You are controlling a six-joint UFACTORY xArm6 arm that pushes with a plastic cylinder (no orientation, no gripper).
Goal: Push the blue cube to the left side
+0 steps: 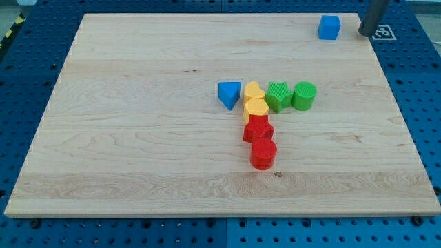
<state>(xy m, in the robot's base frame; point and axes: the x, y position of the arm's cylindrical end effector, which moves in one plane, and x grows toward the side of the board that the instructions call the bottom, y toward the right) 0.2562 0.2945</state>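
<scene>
At the view's top right: the blue cube [329, 27] sits near the far edge of the bench [138, 138], well apart from the cluster of 7 other blocks.
Landmark: I place everything else against that blue cube.
My tip: the dark rod comes down just to the view's right of the blue cube, and my tip [367, 34] meets the bench's right corner area, near the cube but with a visible gap between them.
Jaws: I have none on this rig, only the straight rod, so nothing is grasped or released.
Blue triangle [229, 94]: well below and to the view's left of the blue cube, at the left end of the cluster.
Yellow heart [253, 91]: below-left of the blue cube, just beside the blue triangle.
Yellow block [255, 108]: touching the yellow heart on its lower side; its shape I cannot make out for sure.
Green star [278, 96]: below and left of the blue cube, against the yellow pair.
Green cylinder [304, 96]: almost straight below the blue cube, beside the green star.
Red star [258, 129]: further down from the blue cube, under the yellow block.
Red cylinder [263, 153]: the block furthest below the blue cube, touching the red star.
</scene>
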